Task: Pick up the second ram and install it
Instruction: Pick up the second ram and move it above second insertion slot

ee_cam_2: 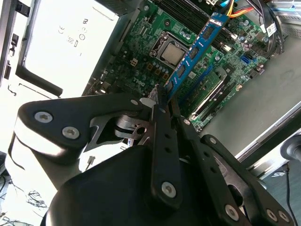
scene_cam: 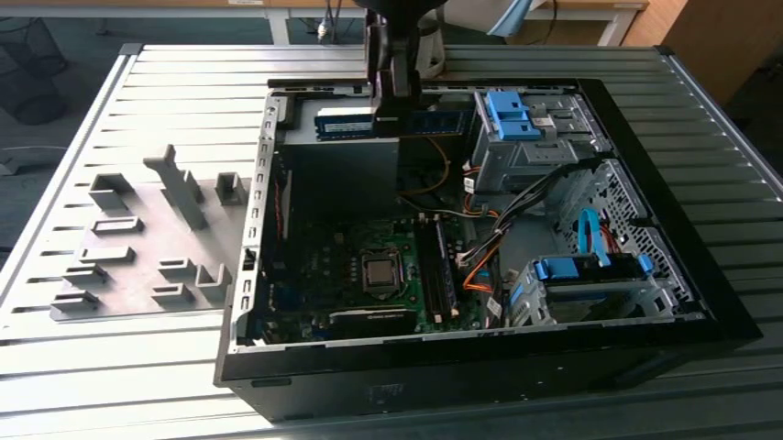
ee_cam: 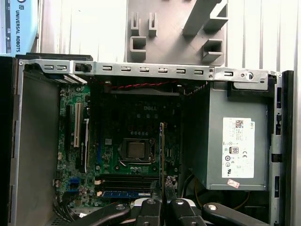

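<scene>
Second ram, a thin blue-green memory stick, hangs in the air over the open computer case, clamped between the fingers of the robot arm's gripper. In the exterior view the black claw comes straight down and is closed on the stick near the middle of its length. The board lies level, with a blue end showing on each side of the fingers. It sits over the far part of the case, above the grey power supply, and is well apart from the motherboard below.

In the second wrist view the stick runs out from between the gripper's closed fingertips, its row of dark chips facing the camera. Under it are the green motherboard, the processor socket and the long black memory slots. Another memory stick sits seated in a slot beside the held one's line.

The first wrist view looks down past the gripper and shows the held stick edge-on as a thin line just beside the processor socket. The silver power supply is on the far side of that line from the socket. Grey plastic fixture blocks stand outside the case on the slatted metal table, toward the exterior view's left.
</scene>
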`<action>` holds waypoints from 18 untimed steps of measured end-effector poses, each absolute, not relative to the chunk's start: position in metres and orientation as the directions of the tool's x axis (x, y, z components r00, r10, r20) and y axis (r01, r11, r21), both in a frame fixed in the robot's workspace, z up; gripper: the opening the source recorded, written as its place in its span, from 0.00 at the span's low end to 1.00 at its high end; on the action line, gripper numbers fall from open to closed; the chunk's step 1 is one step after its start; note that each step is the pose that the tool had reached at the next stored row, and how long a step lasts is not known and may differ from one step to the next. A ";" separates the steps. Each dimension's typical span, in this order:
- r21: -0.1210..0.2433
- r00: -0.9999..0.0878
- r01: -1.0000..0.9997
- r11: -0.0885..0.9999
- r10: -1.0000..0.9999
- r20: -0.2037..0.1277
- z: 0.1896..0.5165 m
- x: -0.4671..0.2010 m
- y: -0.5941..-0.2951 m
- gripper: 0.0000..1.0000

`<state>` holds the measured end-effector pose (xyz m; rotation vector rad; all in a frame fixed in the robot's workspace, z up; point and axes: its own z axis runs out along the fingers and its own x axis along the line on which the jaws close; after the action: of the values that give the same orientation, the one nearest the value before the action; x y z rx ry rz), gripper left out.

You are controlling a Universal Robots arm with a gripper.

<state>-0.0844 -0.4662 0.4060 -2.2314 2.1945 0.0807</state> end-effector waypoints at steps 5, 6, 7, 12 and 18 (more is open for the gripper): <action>0.028 0.016 -0.999 -0.017 -0.999 -0.044 0.406 -0.085 -0.466 0.14; 0.028 0.016 -0.999 -0.017 -0.999 -0.044 0.406 -0.086 -0.466 0.14; 0.028 0.016 -0.999 -0.017 -0.999 -0.044 0.406 -0.086 -0.466 0.14; 0.028 0.016 -0.999 -0.017 -0.999 -0.044 0.406 -0.088 -0.466 0.14; 0.028 0.016 -0.999 -0.017 -0.999 -0.044 0.406 -0.089 -0.466 0.14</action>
<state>-0.0890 -0.4662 0.4060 -2.2314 2.1946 0.0806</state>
